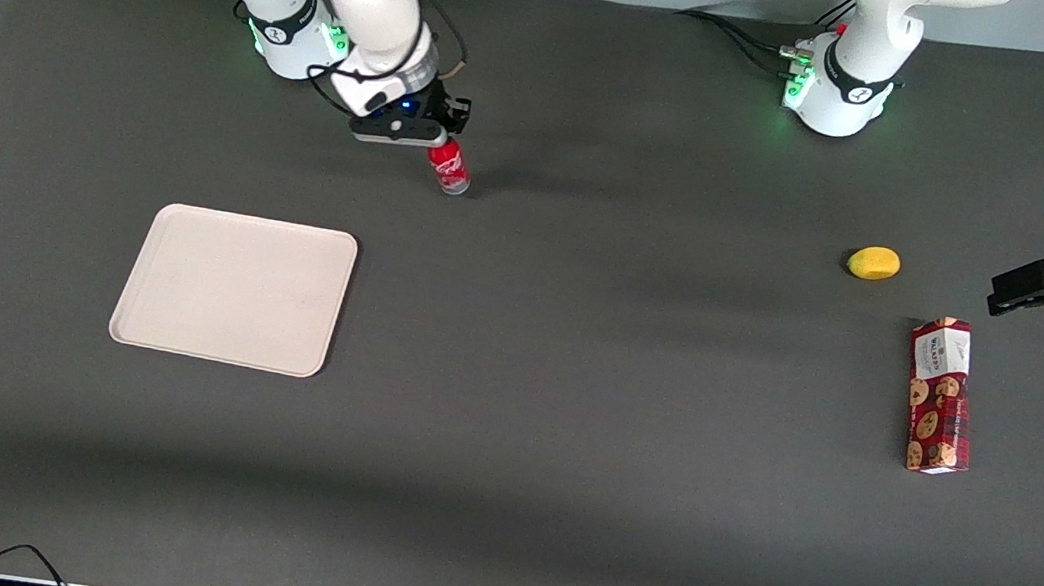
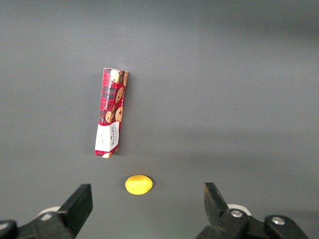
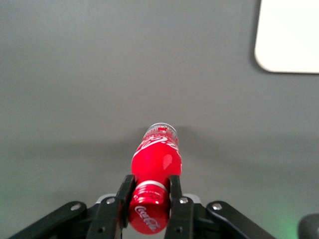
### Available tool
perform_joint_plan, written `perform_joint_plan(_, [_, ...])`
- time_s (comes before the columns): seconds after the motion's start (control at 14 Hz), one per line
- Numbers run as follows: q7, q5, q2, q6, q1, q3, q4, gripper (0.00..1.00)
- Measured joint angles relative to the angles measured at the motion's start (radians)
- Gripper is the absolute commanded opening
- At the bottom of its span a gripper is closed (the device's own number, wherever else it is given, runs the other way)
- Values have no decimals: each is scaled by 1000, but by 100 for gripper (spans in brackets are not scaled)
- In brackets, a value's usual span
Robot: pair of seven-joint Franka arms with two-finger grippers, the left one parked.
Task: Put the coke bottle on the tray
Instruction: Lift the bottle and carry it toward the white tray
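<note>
Ana: Coke bottle (image 3: 154, 186) first, then: where does the claw (image 3: 151, 199) have it?

Ben: The claw's two fingers (image 3: 182, 211) are pinched on the neck, just under the red cap, with the body and clear base hanging out past the fingertips. In the front view the bottle (image 1: 449, 167) sits tilted under the claw (image 1: 433, 142), near the working arm's base; whether its base touches the surface (image 1: 561, 460) cannot be told.

Ana: How would it handle?

Ben: It looks small, light and rigid, so it should not give under the squeeze. The smooth round wall is probably slippery, and held that high it could swing or twist in the pinch.

Ana: Is there a better hold?

Ben: The neck seems sound, since the cap's shoulder likely stops it sliding out.

Ana: And outward from there?

Ben: The tray (image 1: 235, 289) lies nearer the front camera, well apart, with nothing on it. A yellow fruit (image 1: 874, 263) and a cookie box (image 1: 940, 396) lie toward the parked arm's end.
</note>
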Motion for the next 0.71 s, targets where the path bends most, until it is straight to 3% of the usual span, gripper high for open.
perform_joint_plan(0.36, [-204,-174,-31,-253,-2,-268,194,0])
perform_joint_plan(0.57, [-437,-218,-30,-311,-4,-447,257,0])
perform_joint_plan(0.71, [-596,-305,-24,-314,-7,-558,260,0])
